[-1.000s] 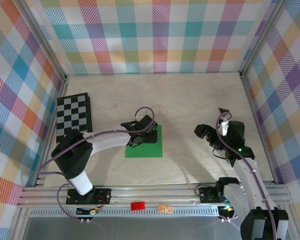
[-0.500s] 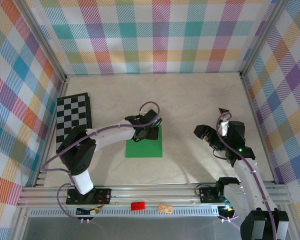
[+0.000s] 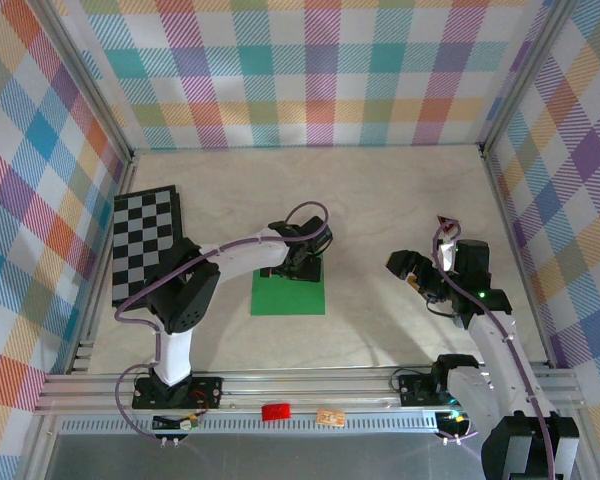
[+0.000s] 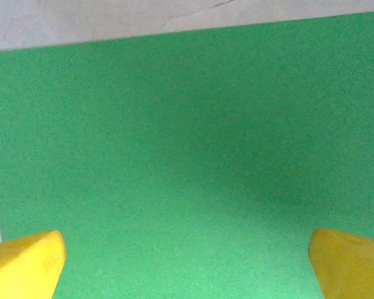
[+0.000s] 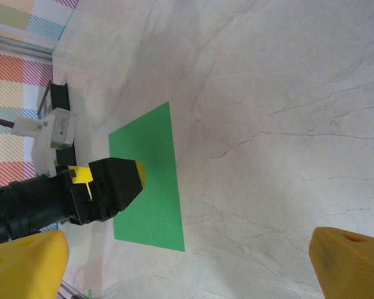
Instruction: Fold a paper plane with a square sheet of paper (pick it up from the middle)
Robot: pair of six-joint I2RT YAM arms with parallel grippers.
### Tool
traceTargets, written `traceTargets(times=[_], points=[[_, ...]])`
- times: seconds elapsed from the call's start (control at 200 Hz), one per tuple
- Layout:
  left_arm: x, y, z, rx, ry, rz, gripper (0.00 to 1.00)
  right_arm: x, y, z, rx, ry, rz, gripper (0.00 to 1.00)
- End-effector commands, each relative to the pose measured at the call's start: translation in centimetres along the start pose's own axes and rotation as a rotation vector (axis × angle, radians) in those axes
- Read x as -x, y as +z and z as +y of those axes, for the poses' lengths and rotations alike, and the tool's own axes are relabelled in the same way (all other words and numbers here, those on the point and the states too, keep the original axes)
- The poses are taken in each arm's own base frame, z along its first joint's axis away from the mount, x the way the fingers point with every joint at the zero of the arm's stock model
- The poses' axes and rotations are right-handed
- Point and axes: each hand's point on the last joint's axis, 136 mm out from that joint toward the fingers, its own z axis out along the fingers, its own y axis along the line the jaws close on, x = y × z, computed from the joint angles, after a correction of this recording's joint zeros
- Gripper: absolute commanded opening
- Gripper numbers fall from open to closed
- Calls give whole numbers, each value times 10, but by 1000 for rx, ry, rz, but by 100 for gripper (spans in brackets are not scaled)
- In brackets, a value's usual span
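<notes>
The square sheet of paper point(image 3: 280, 298) lies flat on the pale desk point(image 3: 380, 190), near its middle and right of the chessboard point(image 3: 147, 243). The left gripper point(image 3: 305, 266) hangs low over the sheet's far half, jaws spread wide. In the left wrist view its yellow fingertips point(image 4: 22, 265) stand apart above bare green paper, holding nothing. The right gripper point(image 3: 405, 272) sits well off to the right, also wide open and empty, over bare desk. A small red-and-black triangle point(image 3: 445, 221) lies just beyond it.
</notes>
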Motion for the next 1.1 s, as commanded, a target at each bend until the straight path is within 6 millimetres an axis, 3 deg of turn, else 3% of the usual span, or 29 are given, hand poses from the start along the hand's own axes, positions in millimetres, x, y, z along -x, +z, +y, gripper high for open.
traceTargets(times=[0.0,0.56,1.095], points=[[-9,-1,5,-37,-85,42,99,-1,-3,9,37,-1,12,99],[-1,8,-4,-46,-65,37,99,-11,12,27,144,-16,154,99],[-27,37,13,-2,-89,119,97,-17,19,16,98,-4,169,99]])
